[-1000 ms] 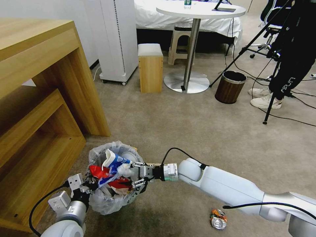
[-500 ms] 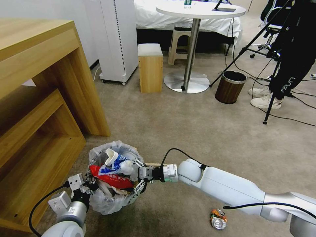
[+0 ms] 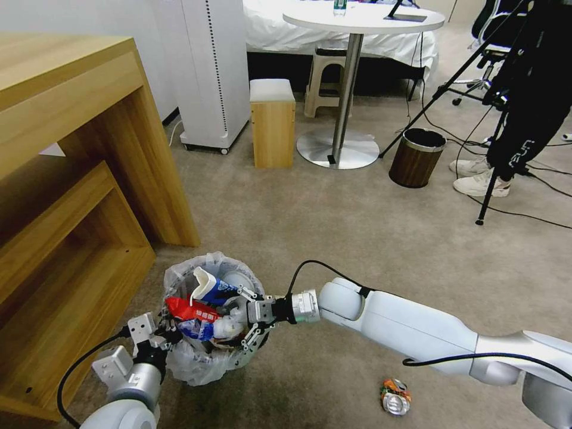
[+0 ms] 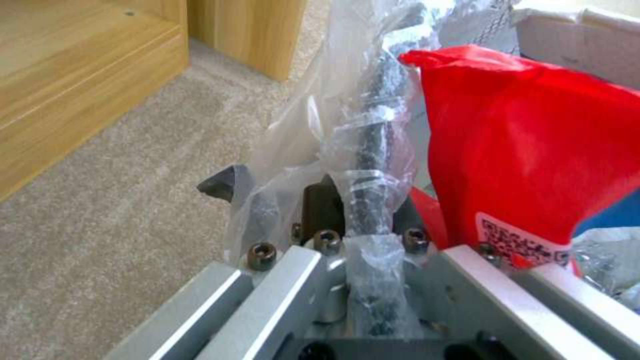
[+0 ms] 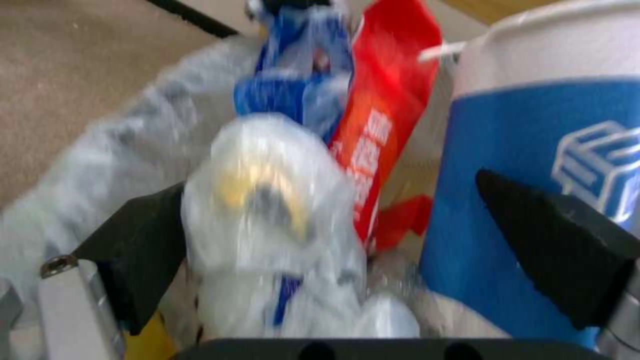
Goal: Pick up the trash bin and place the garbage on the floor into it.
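The trash bin [image 3: 205,357], black with a crinkled clear liner, is lifted a little off the beige floor [image 3: 357,238] beside the wooden desk. My left gripper [image 3: 165,341] is shut on its near rim [image 4: 370,150], liner pinched in too. Inside lies garbage: a blue-white paper cup [image 3: 210,288], a red wrapper [image 3: 189,309] and a white plastic bundle [image 3: 230,326]. My right gripper [image 3: 249,320] hangs open over the bin's mouth. In the right wrist view its pads [image 5: 137,250] straddle the bundle [image 5: 267,200], beside the cup [image 5: 533,165]. A crushed can [image 3: 395,398] lies on the carpet under the right arm.
The wooden desk [image 3: 71,149] with its low shelf stands close on the left. Farther off are a small wooden stool [image 3: 273,122], a white appliance [image 3: 214,71], a round pedestal table [image 3: 351,77], a brown wood-grain bin [image 3: 417,157] and tripod legs with cables [image 3: 488,196].
The cup, red wrapper and white bundle have shifted inside the bin. My right gripper has edged left and up over the bin, fingers spread. The bin has shifted slightly.
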{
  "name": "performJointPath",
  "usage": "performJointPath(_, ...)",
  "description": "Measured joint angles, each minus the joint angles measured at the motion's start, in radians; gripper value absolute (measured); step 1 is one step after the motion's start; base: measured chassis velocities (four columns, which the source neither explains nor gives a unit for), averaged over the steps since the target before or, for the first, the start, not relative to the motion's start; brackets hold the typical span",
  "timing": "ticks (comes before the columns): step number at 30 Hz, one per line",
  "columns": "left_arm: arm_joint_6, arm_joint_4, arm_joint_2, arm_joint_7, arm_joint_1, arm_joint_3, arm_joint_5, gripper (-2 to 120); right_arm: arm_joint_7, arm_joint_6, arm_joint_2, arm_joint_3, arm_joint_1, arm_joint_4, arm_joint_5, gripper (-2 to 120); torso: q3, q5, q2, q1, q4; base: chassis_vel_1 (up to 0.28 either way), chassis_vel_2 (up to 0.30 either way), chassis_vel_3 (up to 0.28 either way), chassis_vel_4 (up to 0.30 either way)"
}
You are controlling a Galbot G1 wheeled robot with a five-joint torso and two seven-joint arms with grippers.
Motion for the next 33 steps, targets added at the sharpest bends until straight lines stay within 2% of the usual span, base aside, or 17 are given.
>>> performJointPath(22, 0.001, 0.009, -0.003, 0.002, 0.000, 0.009, 0.010, 0, 0.075, -0.011, 0.035, 0.063, -0.039, 0.089, 0.074, 100, 0.000, -0.0001, 0.000, 0.000, 0.0001, 0.000, 0.000, 0.000, 0.000)
performJointPath(33, 0.001, 0.002, -0.004, 0.002, 0.001, 0.008, 0.011, 0, 0.064, -0.014, 0.019, 0.072, -0.063, 0.098, 0.082, 100, 0.000, 0.0000, 0.000, 0.000, 0.0001, 0.000, 0.000, 0.000, 0.000)
